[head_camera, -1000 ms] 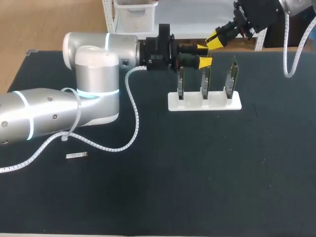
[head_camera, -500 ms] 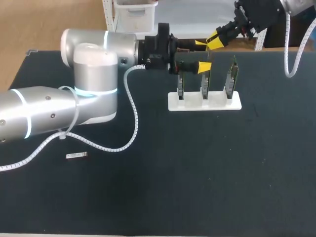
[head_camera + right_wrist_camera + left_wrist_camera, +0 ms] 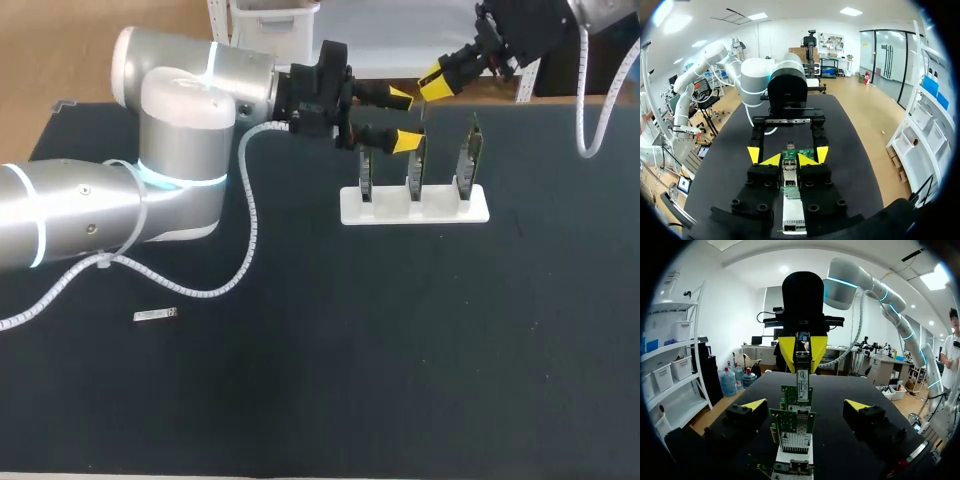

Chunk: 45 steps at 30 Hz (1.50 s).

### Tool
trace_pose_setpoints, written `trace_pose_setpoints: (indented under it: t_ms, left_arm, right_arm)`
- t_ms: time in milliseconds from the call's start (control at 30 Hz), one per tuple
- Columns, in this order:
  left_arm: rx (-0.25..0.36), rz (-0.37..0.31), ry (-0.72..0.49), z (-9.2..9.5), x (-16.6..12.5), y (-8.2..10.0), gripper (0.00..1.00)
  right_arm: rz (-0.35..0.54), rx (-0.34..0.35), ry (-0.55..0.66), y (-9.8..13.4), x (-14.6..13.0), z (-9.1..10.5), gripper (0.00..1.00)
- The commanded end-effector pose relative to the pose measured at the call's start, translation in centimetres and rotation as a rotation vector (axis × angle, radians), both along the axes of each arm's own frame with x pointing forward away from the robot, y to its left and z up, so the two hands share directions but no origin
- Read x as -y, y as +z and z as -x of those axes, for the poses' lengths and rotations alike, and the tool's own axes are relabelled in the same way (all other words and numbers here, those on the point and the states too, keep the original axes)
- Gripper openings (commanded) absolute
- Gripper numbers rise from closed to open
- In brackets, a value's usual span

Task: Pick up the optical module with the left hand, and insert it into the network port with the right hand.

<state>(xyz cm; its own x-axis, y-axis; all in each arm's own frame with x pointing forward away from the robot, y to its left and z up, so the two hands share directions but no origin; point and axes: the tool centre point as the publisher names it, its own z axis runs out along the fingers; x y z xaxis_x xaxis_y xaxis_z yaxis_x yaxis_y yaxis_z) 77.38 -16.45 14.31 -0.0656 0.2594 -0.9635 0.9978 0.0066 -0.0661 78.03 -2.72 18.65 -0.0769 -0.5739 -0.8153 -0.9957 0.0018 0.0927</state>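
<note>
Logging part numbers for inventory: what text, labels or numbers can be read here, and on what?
Label on the held optical module: print present, too blurred to read.
Loose module lying flat: too small to read.
Circuit boards: nothing legible.

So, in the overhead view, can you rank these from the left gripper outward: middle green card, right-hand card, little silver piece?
1. Middle card, right by the left gripper.
2. Right-hand card, one place further right.
3. Silver piece, far off to the left, lying flat.
</note>
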Motion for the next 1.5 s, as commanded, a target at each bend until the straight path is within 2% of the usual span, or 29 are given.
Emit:
trace_pose_setpoints:
  t_ms: [33,333,467,833,1500]
  left_arm:
    - [0.002,-0.051,-0.017,-0.1,-0.2,0.2,1.0]
    - [0.025,-0.137,-0.03,-0.1,-0.2,-0.2,1.0]
    - [0.011,-0.154,-0.035,-0.2,-0.3,-0.5,1.0]
    - [0.028,-0.218,-0.042,-0.2,-0.1,-0.9,1.0]
    - [0.009,-0.269,-0.088,0.7,-0.3,-1.9,1.0]
  right_arm:
    - [-0.003,0.002,-0.004,-0.1,0.0,0.0,0.0]
    - [-0.007,-0.001,-0.004,-0.2,-0.1,0.0,0.0]
    - [-0.007,-0.002,-0.005,-0.2,0.0,0.0,0.0]
    - [-0.009,-0.002,-0.005,-0.2,0.0,-0.1,0.0]
    - [-0.009,-0.003,-0.004,-0.3,-0.1,-0.1,0.0]
